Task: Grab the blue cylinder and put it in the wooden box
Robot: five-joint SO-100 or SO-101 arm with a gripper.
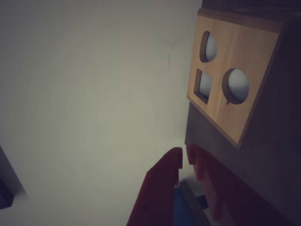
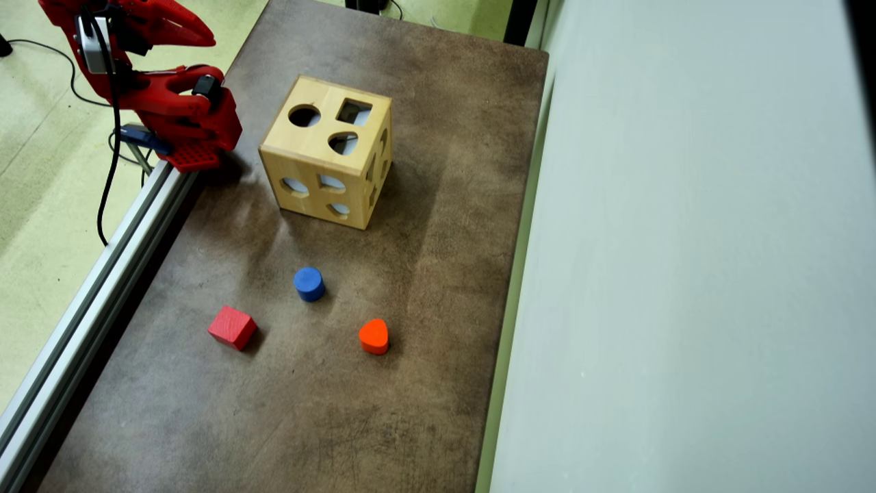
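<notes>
The red arm (image 2: pixel 164 89) sat folded at the far left corner of the brown counter (image 2: pixel 424 287), beside the aluminium rail (image 2: pixel 102 287) along the counter's left edge in the overhead view. Its end effector (image 2: pixel 198 31) pointed out over the pale floor, well apart from every block. In the wrist view the end effector (image 1: pixel 184 157) showed two red fingertips nearly touching, only a thin slit between them and nothing held, so it stood closed on empty air.

The blue cylinder (image 2: pixel 309 283) stood upright on its flat end near the middle of the counter, nearer the camera than the wooden box (image 2: pixel 327 152) and apart from it. The box rested on the counter with a round, a square and a heart-like hole in its top face, and more holes in its sides. From the wrist view the wooden box (image 1: pixel 235 77) appeared at upper right, tilted in the frame.

A red cube (image 2: pixel 232 327) lay left of and below the cylinder in the overhead view, and an orange heart-shaped block (image 2: pixel 374 336) right of and below it. All three blocks lay apart from one another.
</notes>
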